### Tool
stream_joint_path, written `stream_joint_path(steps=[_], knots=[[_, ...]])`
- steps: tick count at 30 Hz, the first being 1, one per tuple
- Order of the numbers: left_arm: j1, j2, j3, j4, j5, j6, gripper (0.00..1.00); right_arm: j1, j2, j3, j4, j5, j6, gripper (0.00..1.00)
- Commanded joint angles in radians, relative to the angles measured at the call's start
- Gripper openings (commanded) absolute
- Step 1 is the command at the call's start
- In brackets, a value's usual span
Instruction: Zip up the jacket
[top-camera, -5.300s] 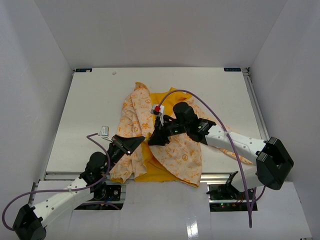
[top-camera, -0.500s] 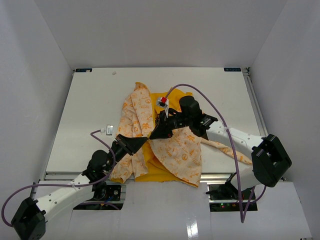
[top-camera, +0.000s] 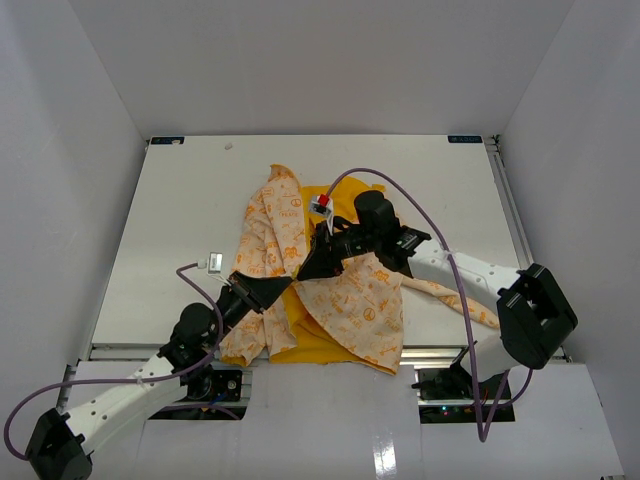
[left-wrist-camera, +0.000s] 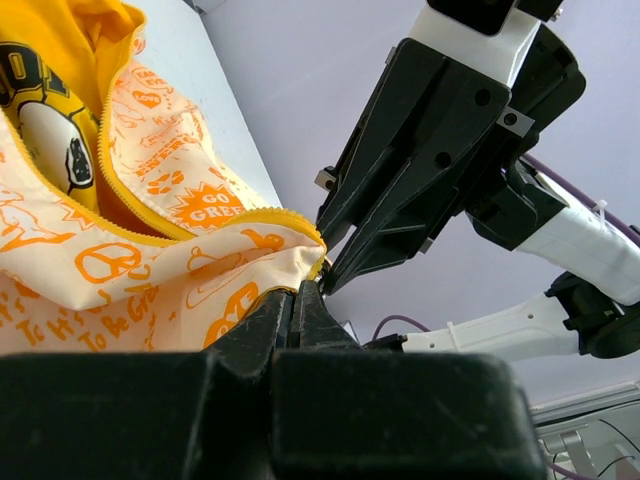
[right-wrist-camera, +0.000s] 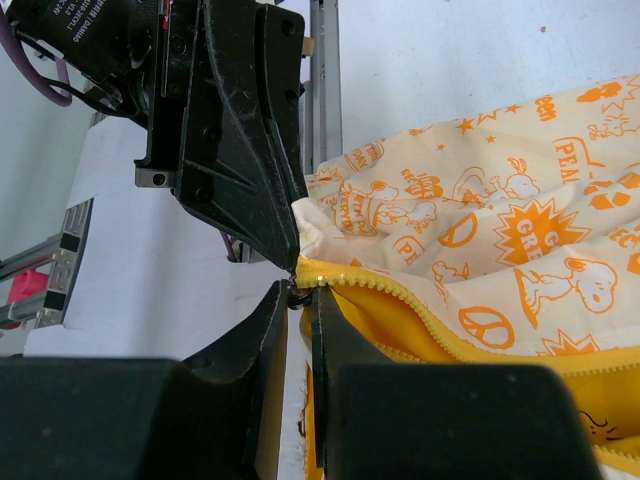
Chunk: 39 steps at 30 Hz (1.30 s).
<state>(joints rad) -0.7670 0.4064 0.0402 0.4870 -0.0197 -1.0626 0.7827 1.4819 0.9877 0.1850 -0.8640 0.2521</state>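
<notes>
Left tool (left-wrist-camera: 297, 298) is squeezed tight on the corner of a cream front panel, right where the yellow zipper (right-wrist-camera: 400, 295) edge runs out. Right tool (right-wrist-camera: 300, 292) is pressed together too, nipping what looks like the very end of the zipper tape. The two are basically nose to nose, tips just about touching over the same bit of fabric.

My read on why they're so close: you can't zip anything until the two bottom ends of the zipper are mated, so each arm pins one end and brings it to the other. Pinching right at the ends, rather than further up the cloth, stops the floppy fabric from sagging away and gives some control over how the ends line up. I can't make out the slider or the pin in any view, so I can't say if they're seated.

The rest of the jacket (top-camera: 350, 300) lies open in the middle of the worktop (top-camera: 180, 220). Its printed panels are splayed out and the yellow lining (top-camera: 318, 195) shows between them. Only the pinched corner is lifted, so the weight of the rest probably helps hold the zipper line taut.
</notes>
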Motion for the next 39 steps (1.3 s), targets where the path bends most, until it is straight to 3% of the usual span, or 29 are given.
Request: stream_joint_path(steps=[1,20,27,31,39], knots=[[0.002,-0.058,-0.114,-0.123,0.006,0.004,0.00,-0.058,0.036,0.069,0.004,0.001,-0.024,0.08],[0.002,-0.086,-0.051,-0.263,0.055,-0.001,0.00,-0.166,0.142,0.146,-0.008,-0.083,-0.033,0.08],[0.002,-0.137,0.009,-0.464,0.043,-0.069,0.00,-0.184,0.185,0.140,0.024,-0.116,-0.022,0.08],[0.001,-0.156,0.020,-0.596,0.035,-0.105,0.00,-0.178,0.197,0.058,0.173,-0.145,0.058,0.08],[0.002,-0.224,0.023,-0.733,-0.022,-0.187,0.00,-0.197,0.298,0.097,0.156,-0.130,0.063,0.08]])
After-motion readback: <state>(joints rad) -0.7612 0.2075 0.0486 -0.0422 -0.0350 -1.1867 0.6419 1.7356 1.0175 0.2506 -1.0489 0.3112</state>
